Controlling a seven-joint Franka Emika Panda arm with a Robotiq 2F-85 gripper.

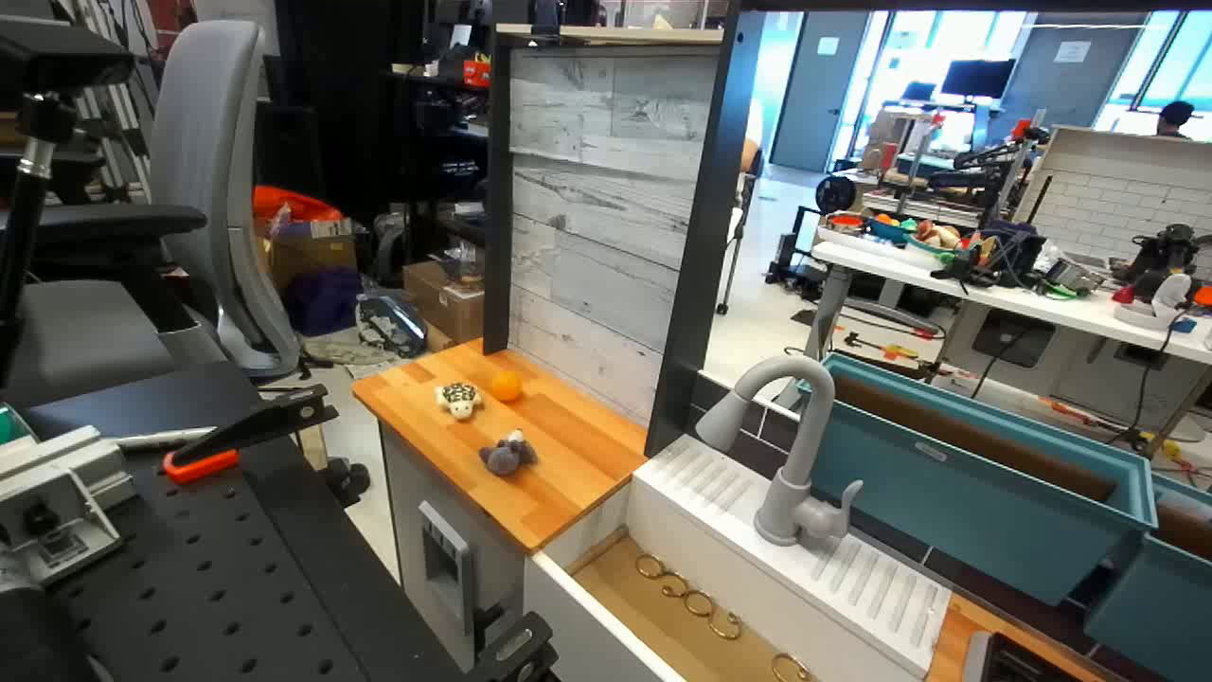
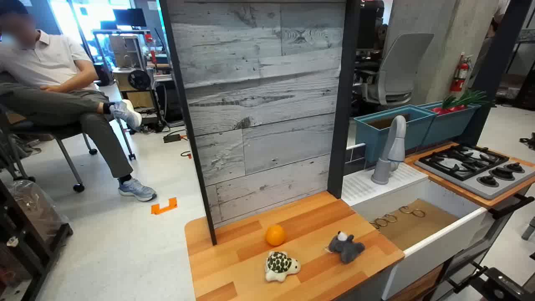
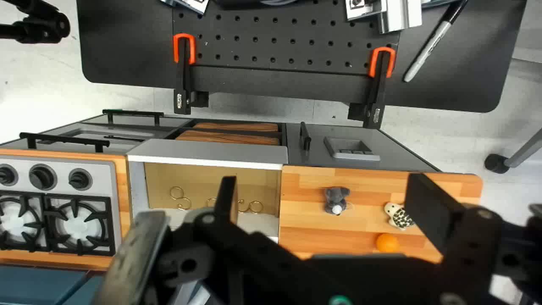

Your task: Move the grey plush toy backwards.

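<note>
The grey plush toy, a small dark grey lump with a white tip, lies on the wooden counter. It shows in both exterior views (image 1: 505, 457) (image 2: 350, 249), near the sink-side end of the counter, and in the wrist view (image 3: 336, 197). My gripper (image 3: 322, 180) shows in the wrist view only, with its two fingers wide apart and nothing between them. It is high above the counter, and the plush toy appears in the gap between the fingers, well below. The gripper is out of view in both exterior views.
A turtle toy (image 2: 281, 266) and an orange ball (image 2: 275, 235) lie on the same wooden counter (image 2: 246, 288). A grey plank wall (image 2: 267, 104) stands along its back edge. A sink (image 2: 443, 246) with a faucet (image 2: 386, 154) adjoins the counter. A black pegboard table (image 1: 189, 568) stands opposite.
</note>
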